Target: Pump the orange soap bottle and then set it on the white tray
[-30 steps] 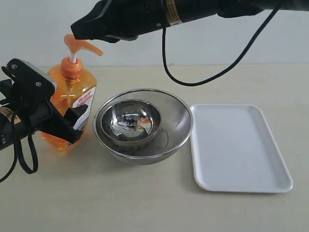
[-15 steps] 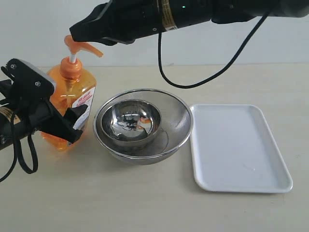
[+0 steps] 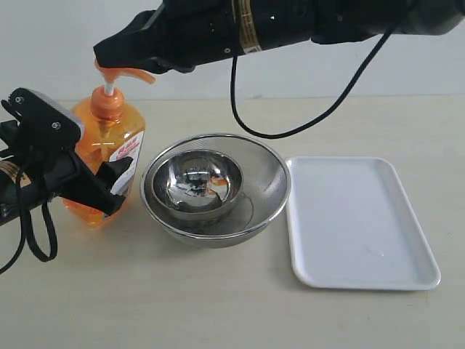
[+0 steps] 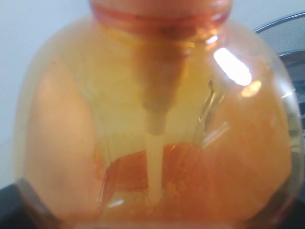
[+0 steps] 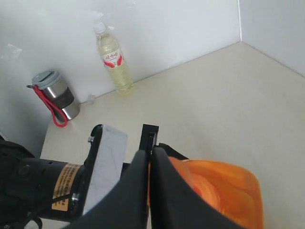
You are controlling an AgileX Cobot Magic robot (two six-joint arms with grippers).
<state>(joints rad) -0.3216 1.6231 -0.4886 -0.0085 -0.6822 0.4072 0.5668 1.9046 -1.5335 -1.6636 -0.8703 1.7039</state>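
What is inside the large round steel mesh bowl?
A smaller shiny round steel bowl sits inside the large steel mesh bowl. It looks empty; the mesh beneath it is covered.

Pale beige bench (image 3: 218,305), matte. Standing directly on it, in a row across the exterior view: orange soap bottle (image 3: 105,134) upright at left; steel mesh bowl (image 3: 263,198) at centre, just beside it; white tray (image 3: 356,218) flat at right. By the wall, apart: clear drink bottle (image 5: 114,59) and steel tumbler (image 5: 55,93), both upright.

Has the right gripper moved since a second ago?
Yes. The right gripper shifted left and down toward the orange soap bottle, which stayed put.
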